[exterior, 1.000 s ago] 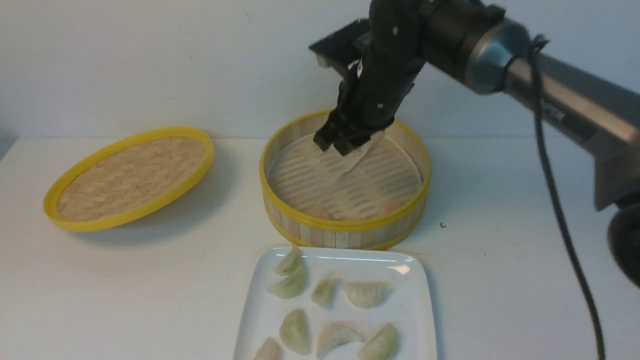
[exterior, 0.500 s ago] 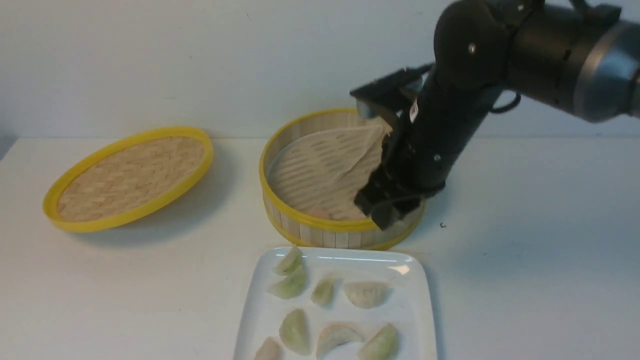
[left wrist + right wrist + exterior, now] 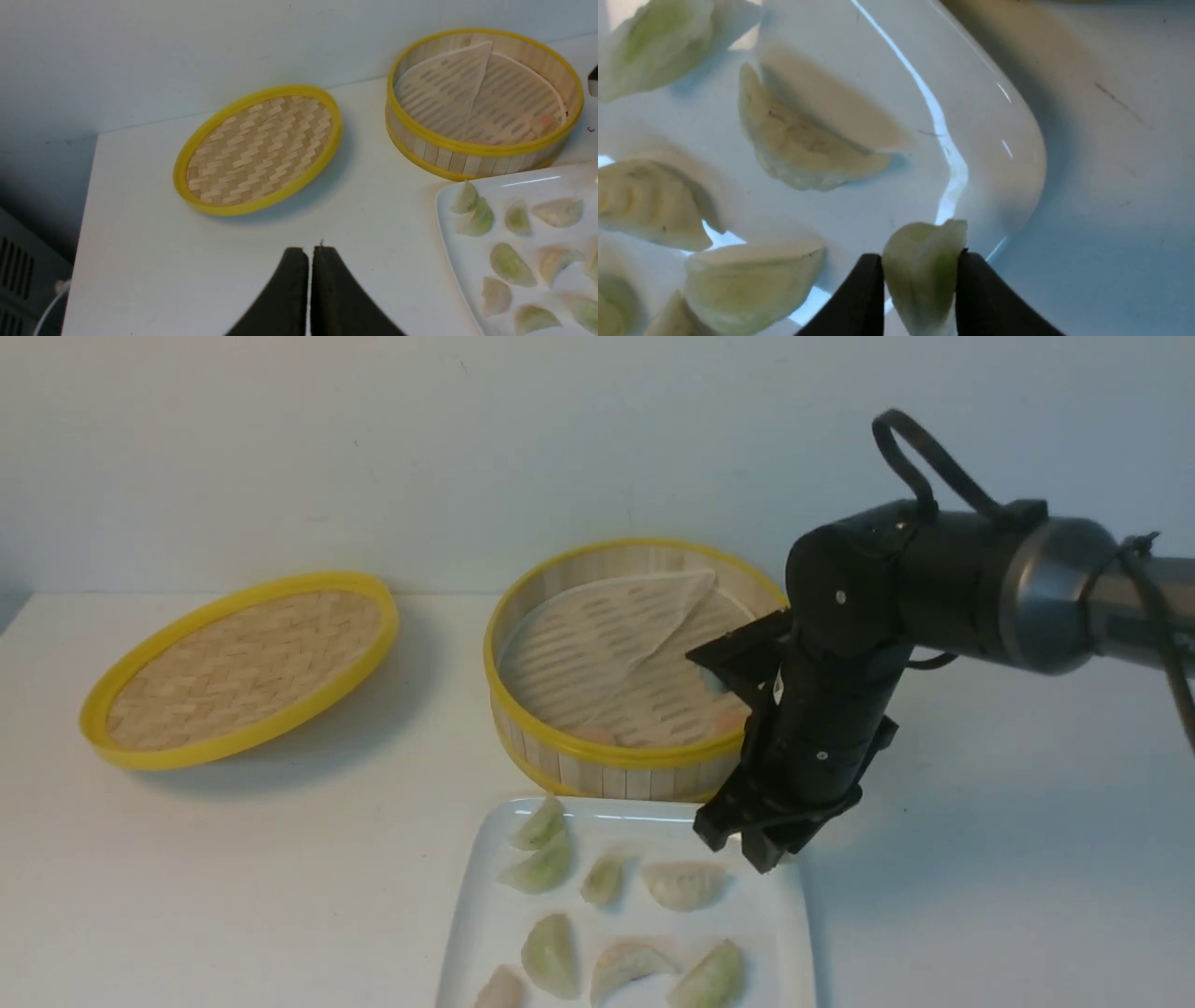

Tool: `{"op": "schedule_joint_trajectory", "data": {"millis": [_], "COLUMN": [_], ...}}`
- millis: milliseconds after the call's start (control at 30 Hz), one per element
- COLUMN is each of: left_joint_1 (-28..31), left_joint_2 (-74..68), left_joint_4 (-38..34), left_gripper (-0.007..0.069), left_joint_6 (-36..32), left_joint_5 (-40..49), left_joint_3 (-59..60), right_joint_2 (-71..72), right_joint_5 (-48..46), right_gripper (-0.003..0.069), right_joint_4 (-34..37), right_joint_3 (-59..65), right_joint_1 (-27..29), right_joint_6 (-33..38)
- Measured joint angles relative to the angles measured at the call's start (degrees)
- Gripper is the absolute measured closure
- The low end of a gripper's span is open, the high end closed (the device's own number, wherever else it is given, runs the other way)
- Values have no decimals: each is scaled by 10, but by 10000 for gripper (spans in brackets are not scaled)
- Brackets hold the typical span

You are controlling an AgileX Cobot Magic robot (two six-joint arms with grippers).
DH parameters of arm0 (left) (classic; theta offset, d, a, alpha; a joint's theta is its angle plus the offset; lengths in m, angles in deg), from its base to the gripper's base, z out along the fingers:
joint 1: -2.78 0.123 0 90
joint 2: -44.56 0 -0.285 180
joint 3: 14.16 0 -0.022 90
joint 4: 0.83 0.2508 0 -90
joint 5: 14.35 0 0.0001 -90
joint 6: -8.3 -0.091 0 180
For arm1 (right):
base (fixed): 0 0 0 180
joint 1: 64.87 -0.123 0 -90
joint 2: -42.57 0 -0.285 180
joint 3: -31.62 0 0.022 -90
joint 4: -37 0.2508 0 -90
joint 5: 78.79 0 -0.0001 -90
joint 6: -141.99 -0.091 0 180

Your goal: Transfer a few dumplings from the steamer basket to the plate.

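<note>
Right pincer [image 3: 920, 275] grips green dumpling [image 3: 920, 270]; above plate [image 3: 625, 840]

— Can any lettering, brand, number or sign be read in the front view?
— None can be made out. A small pale label is seen on the dark wrist of the right arm [image 3: 840, 644], but its print is too small to be read.
— And in the two wrist views?
— No readable text is shown in either; no characters can be distinguished on any surface that is pictured there.
</note>
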Motion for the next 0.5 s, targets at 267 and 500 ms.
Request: {"op": "schedule_joint_trajectory", "data": {"millis": [267,500], "left_joint_1": [0,0], "left_joint_2": [0,0], "left_joint_4": [1,1], "left_gripper": [631,631], "left_joint_6": [0,0], "left_joint_5": [0,0], "left_joint_3": [0,0], "right_joint_2": [-21,-10], "right_joint_5": [2,-50], "right_gripper": [251,221], "right_joint_4": [23,-3], "right_joint_3": [0,-41], "right_joint_1": [0,0], "right_joint_6": [-1,-10]}}
